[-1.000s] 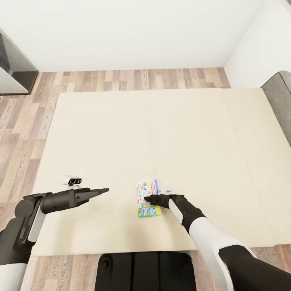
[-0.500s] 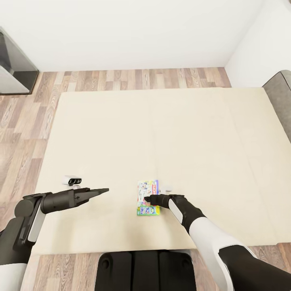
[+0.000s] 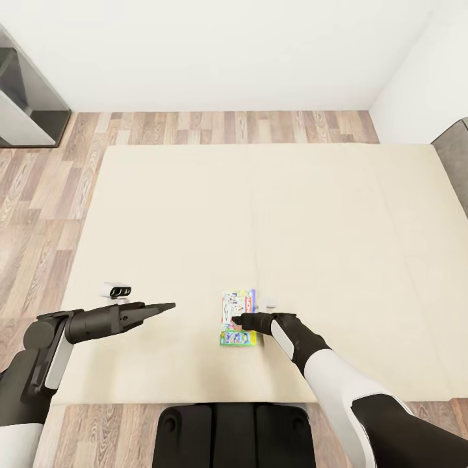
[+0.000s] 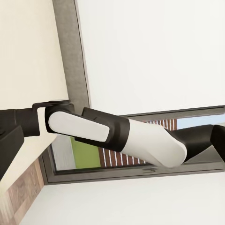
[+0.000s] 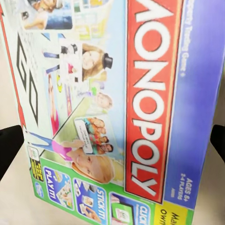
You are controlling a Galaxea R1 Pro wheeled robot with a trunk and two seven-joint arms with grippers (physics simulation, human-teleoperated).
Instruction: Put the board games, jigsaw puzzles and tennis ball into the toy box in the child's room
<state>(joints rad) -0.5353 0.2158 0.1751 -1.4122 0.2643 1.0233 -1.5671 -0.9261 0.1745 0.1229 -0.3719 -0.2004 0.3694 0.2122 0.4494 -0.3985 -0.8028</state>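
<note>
Head camera high over bed (image 3: 260, 214), right wrist close above board game (image 5: 117, 108)

board game (image 5: 117, 108): glossy printed card | bed (image 3: 195, 214): matt beige cloth | floor (image 3: 39, 195): wood planks

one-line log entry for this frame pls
scene: bed | target: Monopoly board game flat on mattress | right gripper over it, fingers straddling box, open | left gripper idle above mattress, open | toy box: unseen

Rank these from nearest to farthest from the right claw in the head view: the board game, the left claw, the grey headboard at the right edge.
1. Board game: directly under the right claw, on the bed.
2. Left claw: to its left, above the mattress.
3. Grey headboard: far off at the right edge.
</note>
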